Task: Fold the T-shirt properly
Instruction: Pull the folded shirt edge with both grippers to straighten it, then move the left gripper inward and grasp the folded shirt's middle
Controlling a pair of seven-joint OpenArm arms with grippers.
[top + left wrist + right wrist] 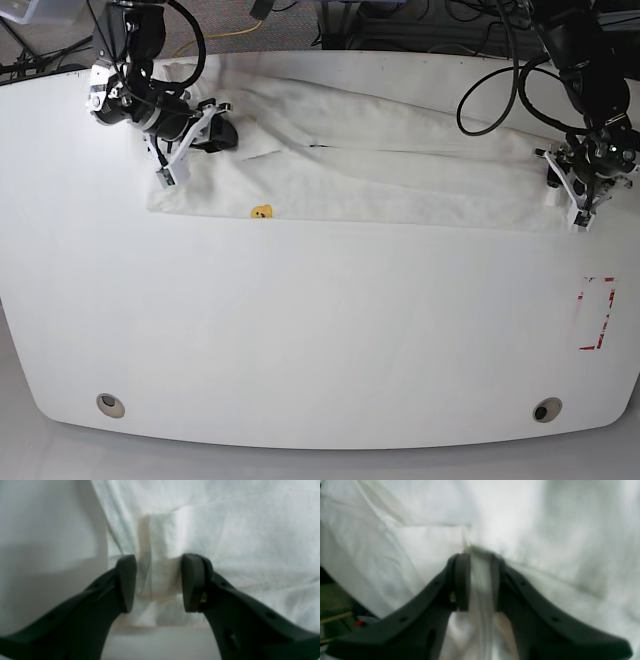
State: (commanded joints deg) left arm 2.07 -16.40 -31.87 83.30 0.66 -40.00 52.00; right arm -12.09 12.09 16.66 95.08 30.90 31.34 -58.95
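The white T-shirt (380,165) lies as a long folded strip across the back of the table. A small yellow tag (261,211) shows at its front edge. My right gripper (213,135) sits at the strip's left end, and in the right wrist view the gripper (481,580) is shut on a bunched ridge of the T-shirt (545,542). My left gripper (562,186) is at the strip's right end. In the left wrist view the gripper (158,582) has its fingers apart, straddling a raised fold of the T-shirt (225,530) near the hem.
The white table (320,330) stretches wide in front of the shirt. A red dashed rectangle (597,312) is marked near its right edge, and two round holes (110,405) sit at the front corners. Cables and clutter lie beyond the table's back edge.
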